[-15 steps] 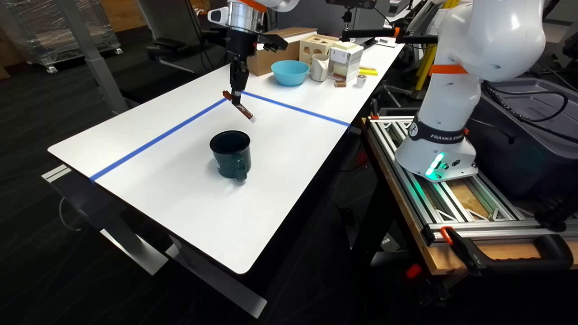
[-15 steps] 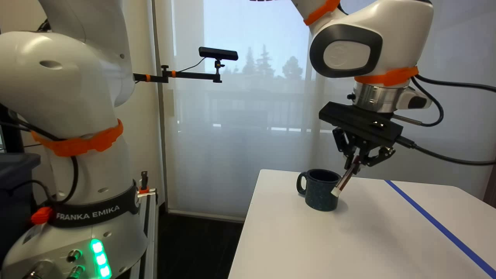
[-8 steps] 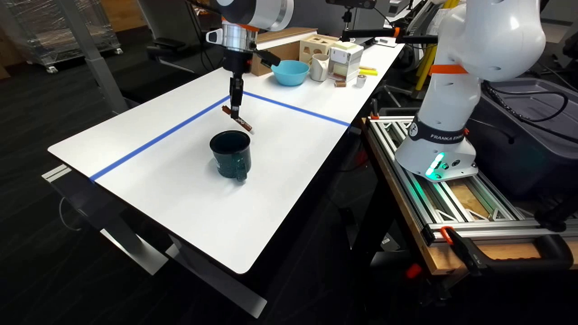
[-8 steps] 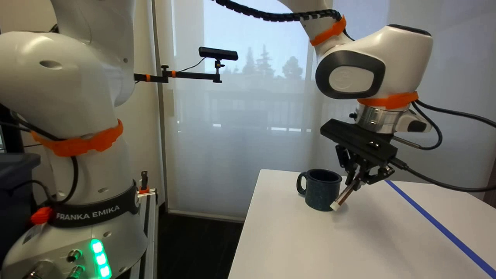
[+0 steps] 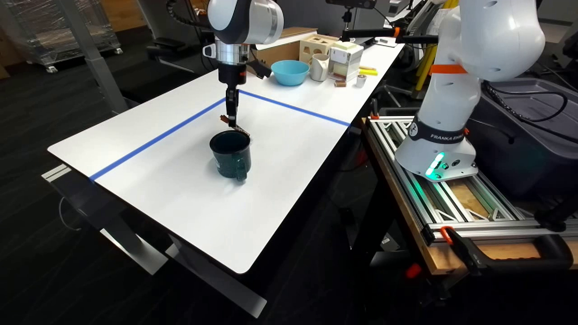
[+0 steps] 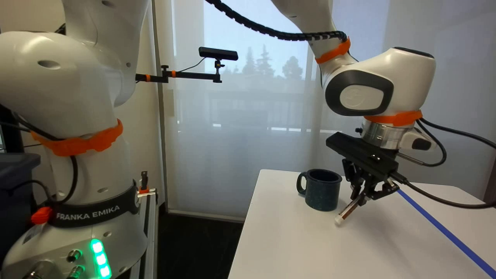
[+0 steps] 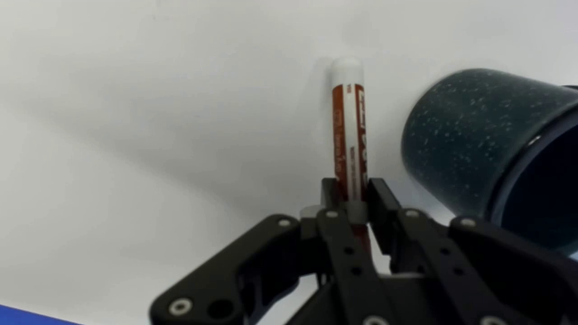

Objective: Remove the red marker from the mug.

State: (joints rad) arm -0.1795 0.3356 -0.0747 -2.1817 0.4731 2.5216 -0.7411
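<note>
- One red marker [image 7: 350, 135], reddish-brown with a white stripe, printed lettering and a rounded white end, is held in the robot's gripper [image 7: 353, 192].
- Two black fingers [image 7: 383, 198] pinch it from both sides, part-way along its barrel.
- It slants, white end lower, over the white table [image 5: 189, 189]; whether that end touches the surface, I cannot tell.
- The mug [image 6: 322, 192], dark teal with pale speckles and a dark inside, stands upright on the table, its handle on the side facing the robot's base [image 6: 77, 240].
- The marker is outside the mug, just beside it; the wrist view shows a strip of white table between the two.
- The white robot arm [image 6: 414, 77], with orange bands [image 6: 395, 117] around it, hangs over the table; green lights [image 6: 101, 259] glow on its base.
- Blue tape [image 5: 293, 107] runs along the table in two straight lines that meet at a corner, behind the gripper in an exterior view.
- Beyond the tape stand a light blue bowl [image 5: 290, 73], a pale cup [image 5: 319, 67] and a wooden box [image 5: 314, 47] with cut-out shapes.
</note>
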